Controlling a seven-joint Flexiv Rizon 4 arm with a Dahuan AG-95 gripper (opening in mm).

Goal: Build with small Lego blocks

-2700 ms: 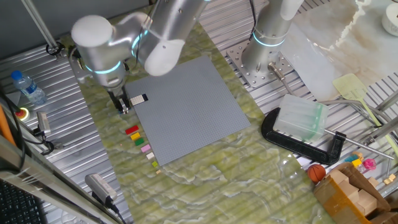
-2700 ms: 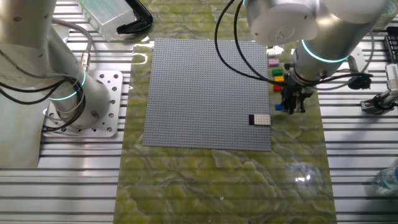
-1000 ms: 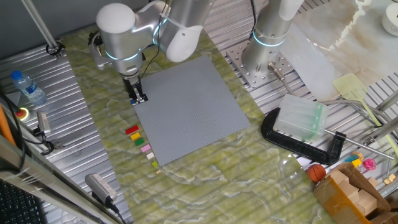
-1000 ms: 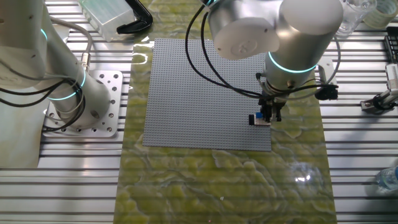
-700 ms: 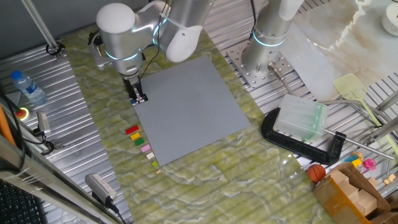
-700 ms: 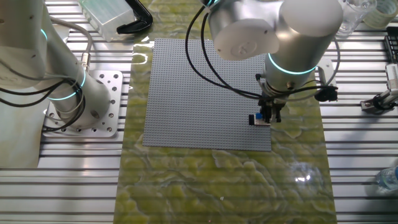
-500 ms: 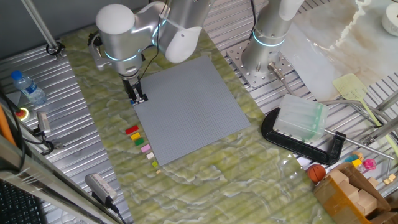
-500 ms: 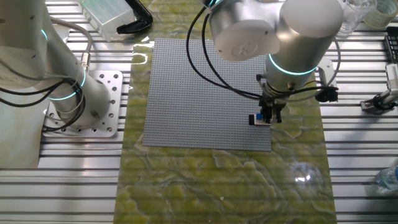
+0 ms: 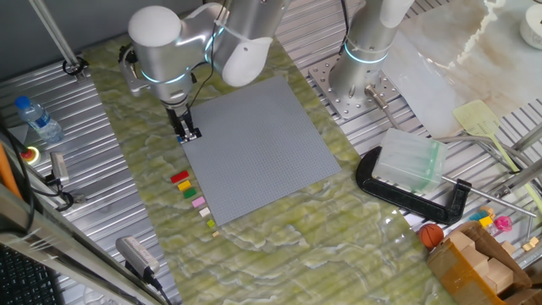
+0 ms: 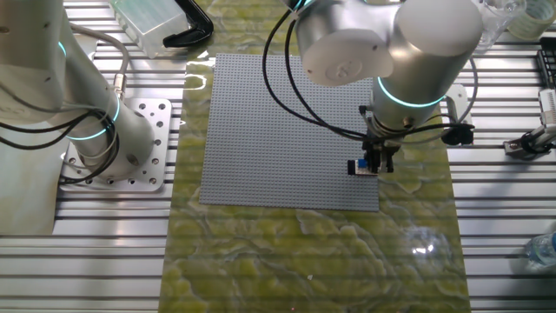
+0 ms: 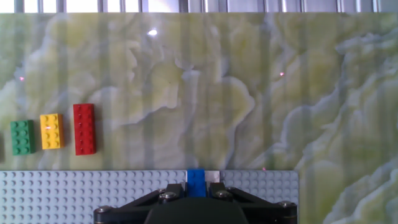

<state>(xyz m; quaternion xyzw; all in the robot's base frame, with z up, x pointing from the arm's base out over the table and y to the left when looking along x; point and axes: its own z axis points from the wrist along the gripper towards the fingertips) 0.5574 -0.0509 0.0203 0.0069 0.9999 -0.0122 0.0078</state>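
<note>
Down at the bottom of the hand view, the gripper (image 11: 198, 194) has its two fingers closed on a blue brick (image 11: 197, 182), which sits at the edge of the grey baseplate (image 11: 81, 196) with a white brick (image 11: 213, 177) underneath it. Beyond the plate's edge, on the green marbled mat (image 11: 249, 87), a red brick (image 11: 84, 129), a yellow brick (image 11: 51, 131) and a green brick (image 11: 22, 137) lie in a row, close together. From the other fixed view, the gripper (image 10: 379, 163) stands upright over the plate's near right corner, by the blue brick (image 10: 360, 163).
</note>
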